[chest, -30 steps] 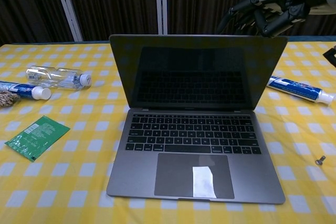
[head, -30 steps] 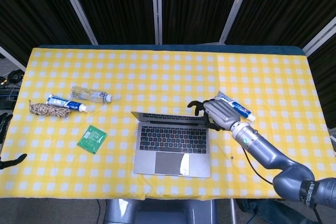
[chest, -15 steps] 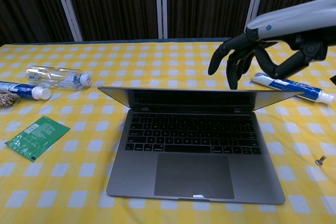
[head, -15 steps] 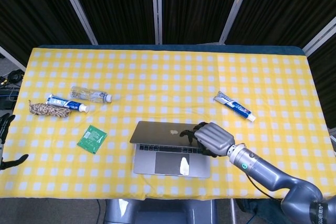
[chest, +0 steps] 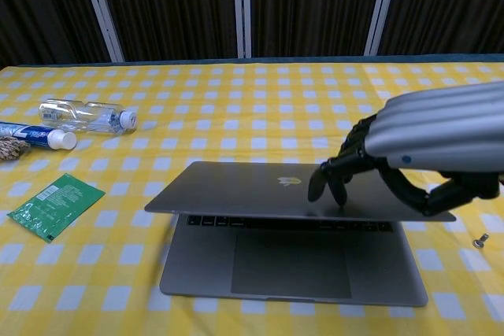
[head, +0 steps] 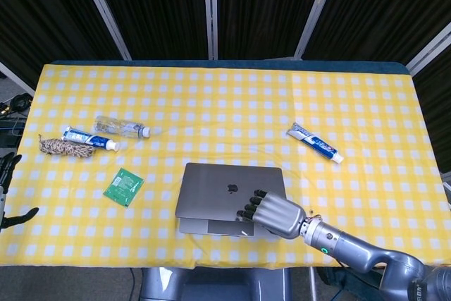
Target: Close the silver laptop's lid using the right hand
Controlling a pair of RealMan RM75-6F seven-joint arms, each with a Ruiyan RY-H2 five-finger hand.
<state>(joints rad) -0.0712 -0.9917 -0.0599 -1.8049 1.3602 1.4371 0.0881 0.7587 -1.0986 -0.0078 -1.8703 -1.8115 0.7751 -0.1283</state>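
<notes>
The silver laptop (head: 229, 197) (chest: 272, 194) sits near the table's front edge, its lid lowered almost flat with a narrow gap left above the keyboard. My right hand (head: 271, 214) (chest: 394, 159) lies palm down on the lid's right part, its fingertips (chest: 327, 186) pressing the lid beside the logo. It holds nothing. Only a dark bit of my left hand (head: 8, 195) shows, at the far left edge of the head view, off the table.
A water bottle (head: 121, 127) (chest: 85, 116), a toothpaste tube (head: 88, 139) and a rope bundle (head: 58, 147) lie at the left. A green packet (head: 124, 187) (chest: 53, 204) lies left of the laptop. Another toothpaste tube (head: 315, 143) is at the right, and a small screw (chest: 478, 239) lies right of the laptop.
My right hand has come back toward me and down, pushing the lid from upright to nearly flat. Nothing else on the table has moved.
</notes>
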